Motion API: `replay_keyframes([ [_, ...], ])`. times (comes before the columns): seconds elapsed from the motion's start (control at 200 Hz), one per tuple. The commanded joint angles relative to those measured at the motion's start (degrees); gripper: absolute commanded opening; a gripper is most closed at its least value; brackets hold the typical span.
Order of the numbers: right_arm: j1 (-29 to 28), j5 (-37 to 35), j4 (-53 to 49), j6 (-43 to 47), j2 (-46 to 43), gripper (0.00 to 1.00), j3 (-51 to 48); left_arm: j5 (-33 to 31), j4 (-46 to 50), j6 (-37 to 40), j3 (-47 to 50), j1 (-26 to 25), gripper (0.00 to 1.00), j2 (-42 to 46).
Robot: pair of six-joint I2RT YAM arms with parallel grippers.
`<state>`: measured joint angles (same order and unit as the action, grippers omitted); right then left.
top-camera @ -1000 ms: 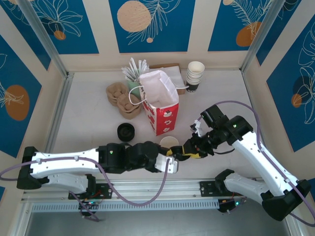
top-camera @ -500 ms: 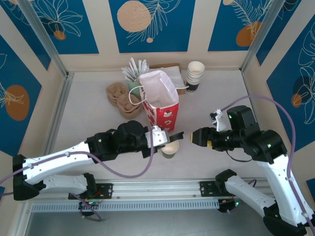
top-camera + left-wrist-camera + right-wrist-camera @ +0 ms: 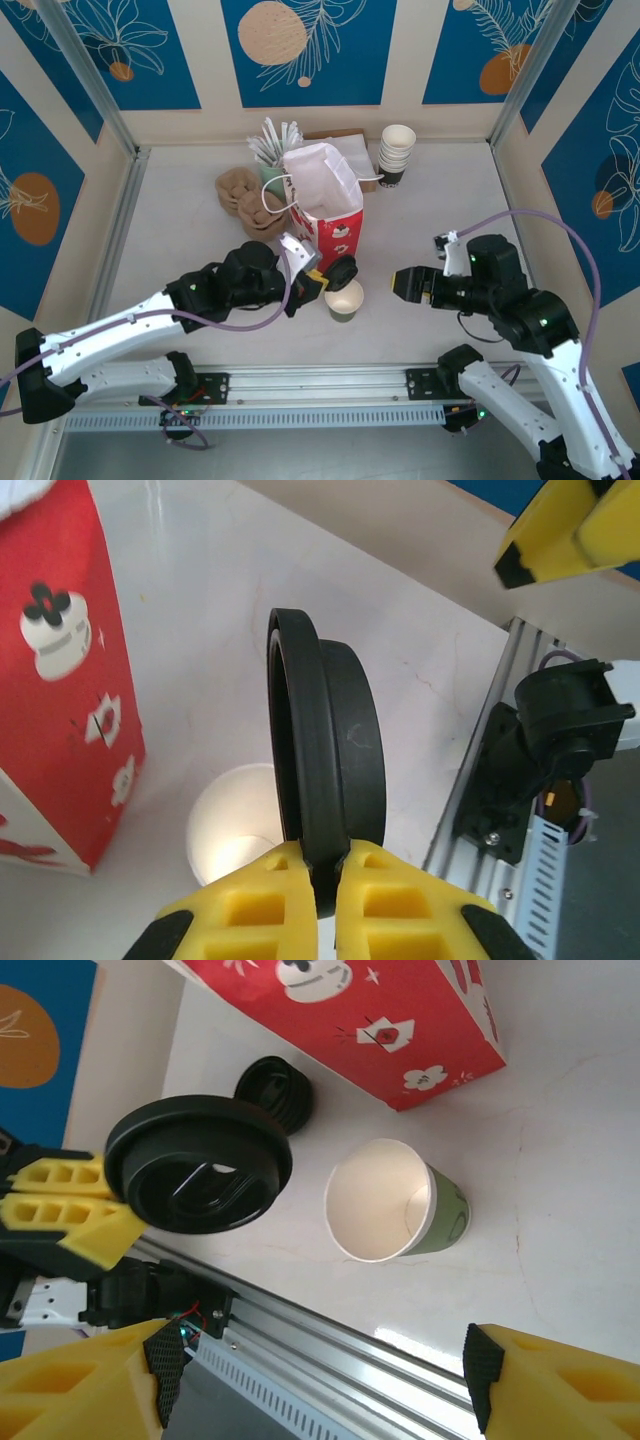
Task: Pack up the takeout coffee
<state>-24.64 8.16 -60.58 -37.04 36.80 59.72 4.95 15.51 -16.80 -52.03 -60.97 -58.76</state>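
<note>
The takeout coffee's green paper cup (image 3: 345, 299) (image 3: 385, 1200) (image 3: 238, 822) stands upright and lidless in front of the red bag. My left gripper (image 3: 327, 281) (image 3: 327, 866) is shut on a round black lid (image 3: 343, 271) (image 3: 330, 770) (image 3: 198, 1164). It holds the lid on edge by the rim, just above and behind the cup's left side. My right gripper (image 3: 406, 284) (image 3: 322, 1362) hangs open to the right of the cup, holding nothing.
An open red paper bag (image 3: 325, 215) (image 3: 380, 1020) stands behind the cup. A low stack of black lids (image 3: 255, 268) (image 3: 275, 1090) sits to its left. Brown cup carriers (image 3: 250, 200) and a stack of white cups (image 3: 397, 155) stand at the back. The metal rail (image 3: 320, 385) runs along the front.
The two grippers were together near the front edge. The right one opened and drew back to the right. The left one carried the black lid away from the front, up beside the cup.
</note>
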Motion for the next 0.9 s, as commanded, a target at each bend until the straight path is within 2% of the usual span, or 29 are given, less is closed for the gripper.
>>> replay_keyframes([
  [0.0, 0.98, 3.99, 5.83, -3.17, 1.25, 0.76, -4.48, 2.26, -2.47, -9.02, 1.35, 0.37, 0.08, 0.29],
  [0.3, 7.10, 13.31, 11.65, -6.56, 1.44, 0.76, -11.32, 3.01, -5.41, -20.67, 3.57, 0.64, 0.08, -1.23],
  [0.44, 10.88, 18.30, 14.19, -7.29, 1.45, 0.76, -13.98, 5.30, -8.40, -26.16, 5.02, 1.31, 0.08, -2.99],
  [0.7, 16.55, 24.90, 18.56, -8.78, 2.07, 0.75, -17.72, 7.82, -14.02, -32.29, 8.31, 2.73, 0.09, -5.17],
  [0.895, 17.27, 27.33, 22.22, -9.56, 4.35, 0.74, -19.30, 9.44, -17.58, -35.20, 11.21, 4.43, 0.11, -6.27],
])
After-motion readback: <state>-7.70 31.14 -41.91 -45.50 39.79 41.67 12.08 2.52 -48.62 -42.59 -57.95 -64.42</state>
